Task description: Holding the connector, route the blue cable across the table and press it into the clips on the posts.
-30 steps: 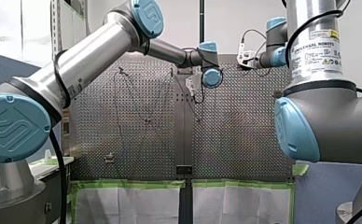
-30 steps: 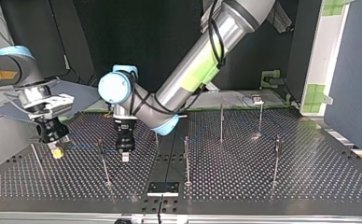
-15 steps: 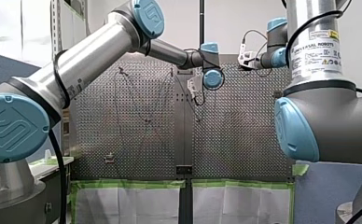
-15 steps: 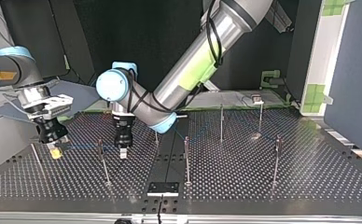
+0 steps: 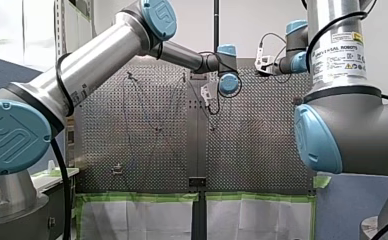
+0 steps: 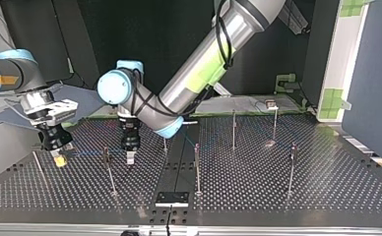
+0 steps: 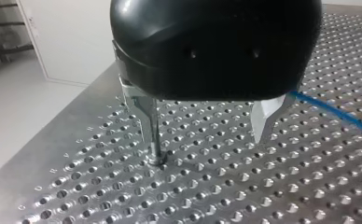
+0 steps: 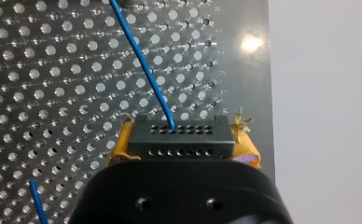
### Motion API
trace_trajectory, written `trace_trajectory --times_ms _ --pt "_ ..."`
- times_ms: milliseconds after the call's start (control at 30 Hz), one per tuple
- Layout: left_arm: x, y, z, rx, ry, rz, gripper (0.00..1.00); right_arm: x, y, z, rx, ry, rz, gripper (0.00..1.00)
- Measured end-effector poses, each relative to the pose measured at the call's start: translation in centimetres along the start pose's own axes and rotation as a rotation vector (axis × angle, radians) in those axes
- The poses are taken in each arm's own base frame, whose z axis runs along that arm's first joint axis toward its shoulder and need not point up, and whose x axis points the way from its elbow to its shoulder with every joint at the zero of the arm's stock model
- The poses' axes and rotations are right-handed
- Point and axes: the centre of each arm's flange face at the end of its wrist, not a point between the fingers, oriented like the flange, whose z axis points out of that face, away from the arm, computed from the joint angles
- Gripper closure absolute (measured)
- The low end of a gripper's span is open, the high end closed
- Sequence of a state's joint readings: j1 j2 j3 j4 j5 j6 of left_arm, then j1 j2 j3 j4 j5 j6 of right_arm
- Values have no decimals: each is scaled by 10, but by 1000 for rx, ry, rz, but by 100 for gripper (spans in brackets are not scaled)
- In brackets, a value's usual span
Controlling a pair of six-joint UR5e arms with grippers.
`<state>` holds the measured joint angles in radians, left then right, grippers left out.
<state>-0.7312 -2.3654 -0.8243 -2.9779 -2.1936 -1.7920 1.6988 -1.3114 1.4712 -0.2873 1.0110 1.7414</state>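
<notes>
Blue cable [image 8: 145, 70], thin, plugged into black connector [image 8: 179, 138]

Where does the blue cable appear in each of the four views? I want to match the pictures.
Front view: too thin to tell apart.
Top view: blue cable, a faint line at the view's left, between my right hand and the nearest post.
Left wrist view: on the perforated table, at, beside my left hand.
Right wrist view: leaves the connector held in my right hand, running ahead.
Shared landmark: the perforated table.
</notes>
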Motion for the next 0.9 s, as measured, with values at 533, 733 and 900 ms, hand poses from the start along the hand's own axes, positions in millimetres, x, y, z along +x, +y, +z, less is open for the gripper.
trace_trajectory --times_ms 533,733,900 --pt "-11 -10 -42 -18 64 27 0 -1 0 0 0 -3 1 100" --pt "-28 -19 -57 41 42 7 0 -2 0 0 -1 -4 1 100" --pt "-46 -22 -68 66 11 -21 0 -2 -1 0 0 -5 2 100"
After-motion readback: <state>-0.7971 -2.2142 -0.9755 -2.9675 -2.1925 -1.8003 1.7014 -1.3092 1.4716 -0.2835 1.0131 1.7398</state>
